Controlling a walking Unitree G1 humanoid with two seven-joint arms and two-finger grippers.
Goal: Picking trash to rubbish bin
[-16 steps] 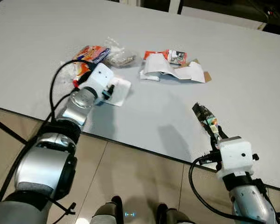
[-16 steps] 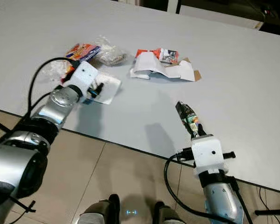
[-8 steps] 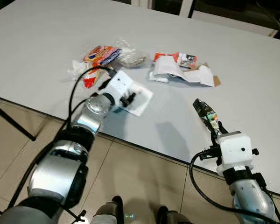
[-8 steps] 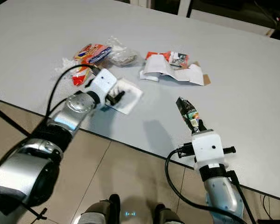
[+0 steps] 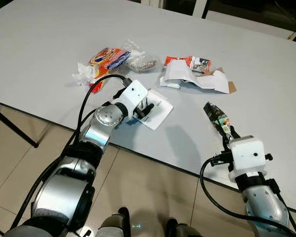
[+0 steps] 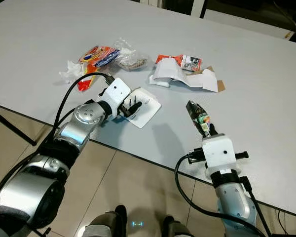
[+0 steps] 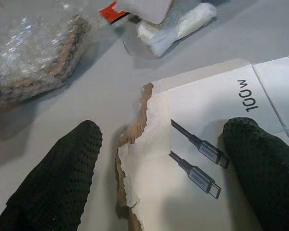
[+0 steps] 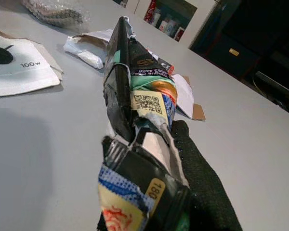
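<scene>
A robot stands at the near edge of a grey table [image 5: 49,44] strewn with trash. Its left gripper [image 6: 130,109] rests on a flat white card [image 5: 157,107] near the table edge. The fingers are spread wide. In the left wrist view one finger [image 7: 58,173] sits on bare table beside the card's torn edge, and the other finger [image 7: 262,163] lies on the card's printed face.

The card lies flat, directly under and ahead of this gripper, and its far corner points toward the table's middle. With one finger off the torn edge, closing would likely pinch that edge, but a flat card may be hard to lift. The left arm is far nearer to it than the right.

The right gripper [image 6: 205,129] hovers over the near table edge, well apart, and clamps a crumpled dark wrapper [image 5: 216,117] that sticks up and forward from its fingers.

Beyond the card lie a red snack bag [image 5: 108,58], a clear bag [image 5: 140,63] of brownish pieces and a heap of torn white paper [image 5: 195,78]. None of these blocks the card. No bin can be seen.
</scene>
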